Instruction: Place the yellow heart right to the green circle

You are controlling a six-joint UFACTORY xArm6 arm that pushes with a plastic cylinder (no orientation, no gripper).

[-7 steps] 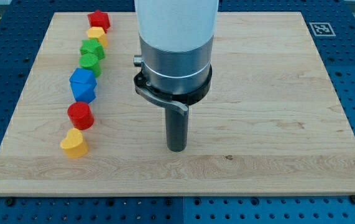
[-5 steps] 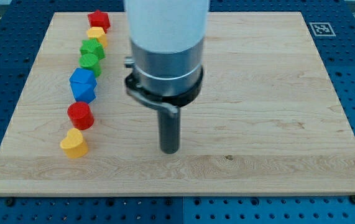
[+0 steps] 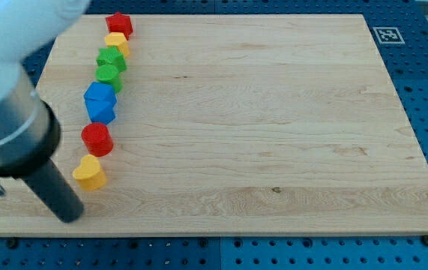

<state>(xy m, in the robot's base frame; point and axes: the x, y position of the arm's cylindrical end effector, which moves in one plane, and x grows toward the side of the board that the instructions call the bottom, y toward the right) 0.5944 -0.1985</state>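
Observation:
The yellow heart (image 3: 89, 173) lies at the lower left of the wooden board (image 3: 273, 112), at the bottom end of a column of blocks. The green circle (image 3: 109, 75) sits higher in that column, just below a green star-like block (image 3: 112, 58). My tip (image 3: 71, 217) rests on the board just below and slightly left of the yellow heart, a small gap apart from it. The rod slants up to the left, with the arm body filling the view's left edge.
From top to bottom the column holds a red star-like block (image 3: 118, 24), a yellow block (image 3: 116, 41), the two green blocks, two blue blocks (image 3: 100, 103), a red cylinder (image 3: 96, 139) and the yellow heart. A tag marker (image 3: 385, 34) sits at the board's top right corner.
My tip has swept from the board's middle to the lower left, ending just below the yellow heart. No block has moved.

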